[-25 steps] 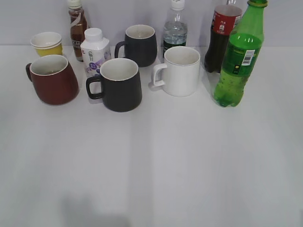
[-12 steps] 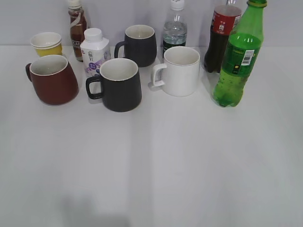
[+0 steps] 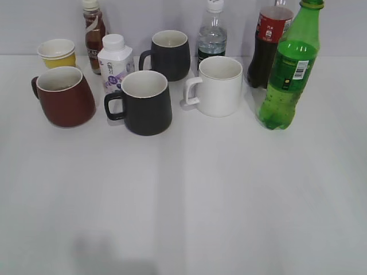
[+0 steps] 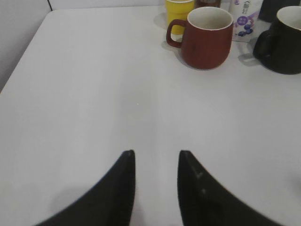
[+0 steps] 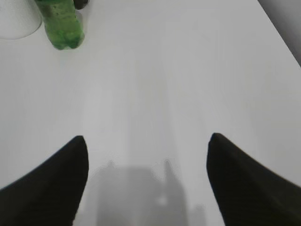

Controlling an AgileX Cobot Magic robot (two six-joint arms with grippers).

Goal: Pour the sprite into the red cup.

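The sprite [image 3: 288, 71], a tall green bottle with a green label, stands upright at the back right of the white table; its lower part shows in the right wrist view [image 5: 60, 26]. The red cup [image 3: 63, 96] stands upright at the back left, handle to the left; it also shows in the left wrist view [image 4: 207, 36]. My left gripper [image 4: 156, 154] is open and empty over bare table, well short of the red cup. My right gripper [image 5: 146, 139] is wide open and empty, well short of the sprite. Neither gripper shows in the exterior view.
Two black mugs [image 3: 145, 102] [image 3: 169, 54], a white mug [image 3: 217, 86], a yellow paper cup [image 3: 57, 52], a small white milk bottle [image 3: 115, 62], a brown drink bottle [image 3: 94, 34], a clear water bottle [image 3: 212, 35] and a cola bottle [image 3: 267, 43] crowd the back.
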